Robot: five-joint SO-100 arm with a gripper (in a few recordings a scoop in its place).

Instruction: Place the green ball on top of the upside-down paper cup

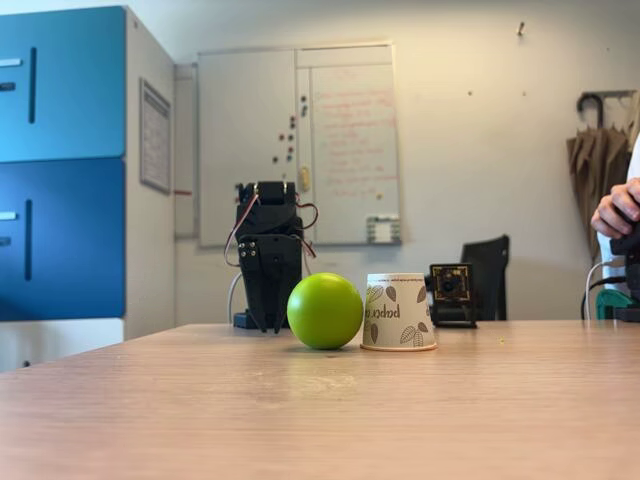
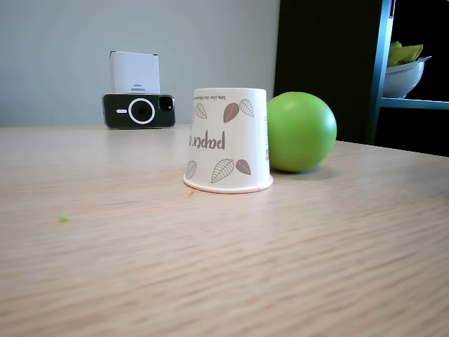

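Note:
The lime-green ball (image 1: 325, 311) rests on the wooden table, touching or nearly touching the upside-down paper cup (image 1: 398, 312) on its right. In a fixed view the white, leaf-printed cup (image 2: 228, 140) stands rim down in front, and the ball (image 2: 305, 131) sits just behind it to the right. The black arm stands behind the ball to the left. Its gripper (image 1: 265, 318) points down near the tabletop, apart from the ball and holding nothing. The dark fingers merge together, so their gap is unreadable.
A small black camera module (image 1: 452, 285) stands behind the cup. A person's hand (image 1: 615, 210) shows at the right edge. A phone (image 2: 139, 111) leans on a white box (image 2: 135, 71) at the table's far side. A blue cabinet (image 1: 60, 160) stands at the left.

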